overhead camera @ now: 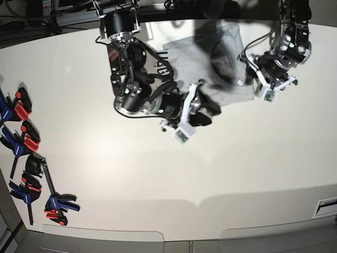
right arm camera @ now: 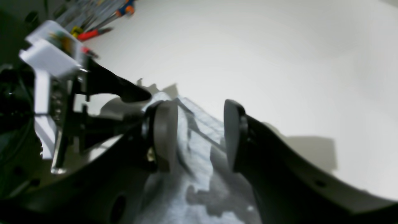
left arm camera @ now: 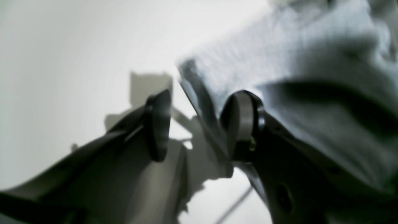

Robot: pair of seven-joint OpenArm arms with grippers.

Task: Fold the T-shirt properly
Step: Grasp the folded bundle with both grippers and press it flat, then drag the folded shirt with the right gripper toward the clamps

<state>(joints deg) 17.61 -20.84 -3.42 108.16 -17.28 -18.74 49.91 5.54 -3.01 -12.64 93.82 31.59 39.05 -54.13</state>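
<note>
T-shirt (overhead camera: 210, 63) — light grey, partly folded, lying at the far edge of the white table (overhead camera: 158, 174) between the two arms; black lettering shows on its left portion in the base view. Near hem runs across that view, from one gripper to the other. Right gripper (right arm camera: 199, 137) — jaws parted, in the air above the shirt (no pinch visible). Left gripper (left arm camera: 199, 124) — jaws released and apart above the shirt's corner, both pads clear of the fabric. Clamps (overhead camera: 26, 163) well apart, left side of the base view.

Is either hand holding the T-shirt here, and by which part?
Neither. Both the left hand and right hand stand open above the T-shirt.
</note>
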